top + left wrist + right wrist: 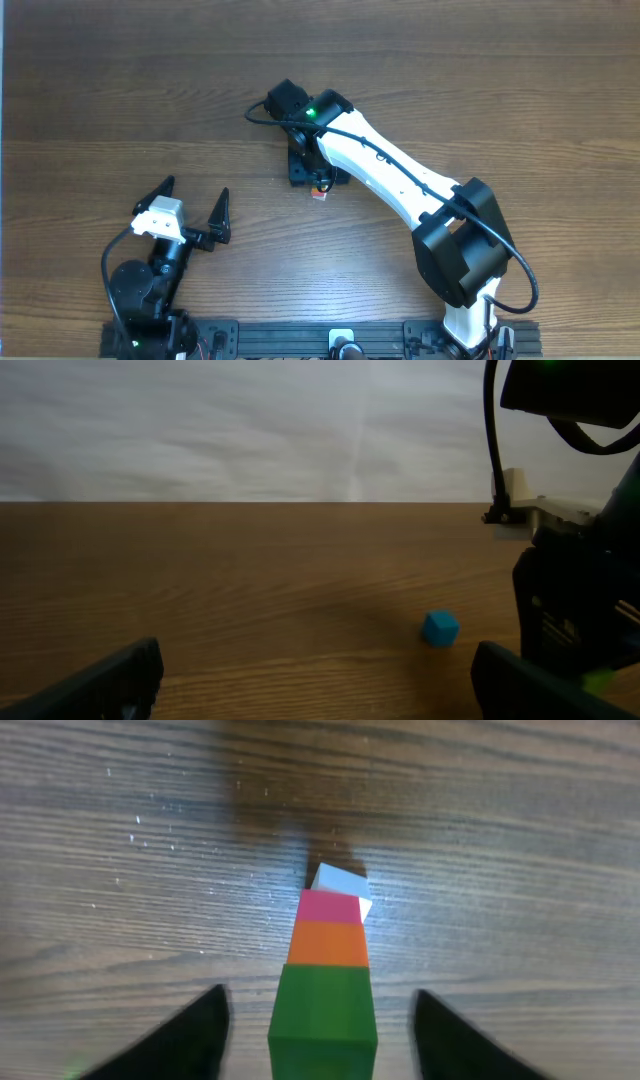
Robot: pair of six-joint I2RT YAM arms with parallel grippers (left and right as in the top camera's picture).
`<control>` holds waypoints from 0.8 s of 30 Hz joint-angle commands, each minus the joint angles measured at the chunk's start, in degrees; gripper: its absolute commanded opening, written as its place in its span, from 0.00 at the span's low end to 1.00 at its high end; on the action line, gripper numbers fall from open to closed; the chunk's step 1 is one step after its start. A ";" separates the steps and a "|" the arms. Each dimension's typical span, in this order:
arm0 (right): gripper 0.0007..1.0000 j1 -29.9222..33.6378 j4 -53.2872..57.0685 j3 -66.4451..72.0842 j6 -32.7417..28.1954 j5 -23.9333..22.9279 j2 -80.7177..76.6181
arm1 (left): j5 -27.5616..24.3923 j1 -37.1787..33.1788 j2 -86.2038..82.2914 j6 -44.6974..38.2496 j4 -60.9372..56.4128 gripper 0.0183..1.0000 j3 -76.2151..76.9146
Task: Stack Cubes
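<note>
A tower of cubes stands on the wooden table: a white cube (pixel 342 880) at the base, then pink (pixel 330 906), orange (pixel 328 942) and a green cube (pixel 322 1005) on top. My right gripper (pixel 322 1042) hangs open right above it, with its fingers wide on either side of the green cube and not touching it. From above, the tower (pixel 320 192) peeks out beside the right gripper (pixel 308 168). A single blue cube (pixel 440 628) lies on the table near the right gripper (pixel 580 610). My left gripper (pixel 192 205) stands open near its base, holding nothing.
The wooden table (pixel 120 80) stretches wide to the left, far side and right. The right arm's white link (pixel 390 170) slants across the middle. A black cable (pixel 492 440) hangs by the right gripper.
</note>
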State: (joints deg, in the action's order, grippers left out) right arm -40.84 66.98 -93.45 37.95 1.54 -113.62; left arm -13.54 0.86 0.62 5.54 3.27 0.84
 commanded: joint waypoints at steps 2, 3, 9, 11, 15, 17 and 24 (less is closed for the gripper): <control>0.90 -0.50 -0.31 0.31 0.11 -0.52 0.35 | -0.57 0.26 -0.24 -0.81 -0.28 1.00 -0.50; 0.95 -0.50 -0.46 0.31 0.11 -0.52 0.35 | -0.57 0.26 -0.24 -0.81 -0.26 1.00 -0.50; 0.99 -0.46 0.48 -1.81 -2.25 -0.66 0.39 | -0.57 0.26 -0.24 -0.81 -0.28 1.00 -0.50; 0.99 -0.46 1.64 -4.09 -2.99 -1.84 0.37 | -0.57 0.26 -0.24 -0.81 -0.28 1.00 -0.50; 0.99 -0.22 4.02 -10.12 -5.33 -5.66 0.37 | -0.57 0.26 -0.24 -0.81 -0.28 1.00 -0.50; 0.99 0.33 4.44 -12.92 -6.82 -5.79 0.37 | -0.57 0.26 -0.24 -0.81 -0.26 1.00 -0.50; 0.99 3.96 6.10 -18.34 -8.92 -5.64 -0.98 | -0.57 0.26 -0.24 -0.81 -0.28 1.00 -0.50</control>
State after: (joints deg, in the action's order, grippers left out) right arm -38.70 72.64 -109.84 30.98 -2.66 -113.65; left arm -13.54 0.86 0.62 5.54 3.27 0.84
